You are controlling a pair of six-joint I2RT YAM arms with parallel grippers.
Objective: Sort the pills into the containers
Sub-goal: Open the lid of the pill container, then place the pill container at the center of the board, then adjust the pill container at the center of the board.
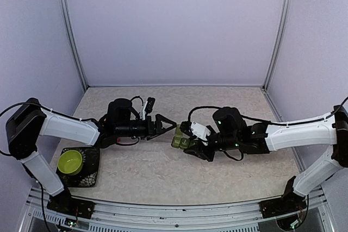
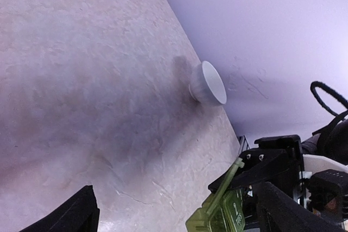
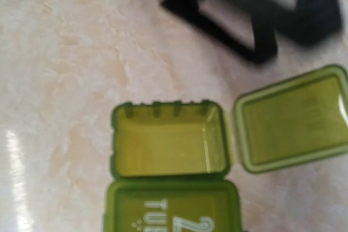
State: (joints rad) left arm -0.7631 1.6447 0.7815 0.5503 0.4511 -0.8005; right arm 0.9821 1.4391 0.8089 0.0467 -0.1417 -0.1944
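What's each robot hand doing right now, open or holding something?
Left gripper: jaws open, holding nothing.
Right gripper: jaws closed on the green pill box, which has one lid flipped open.

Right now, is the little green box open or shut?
Open: one cell of the pill box has its lid flipped sideways, empty inside. The lettered cell beside it is shut.
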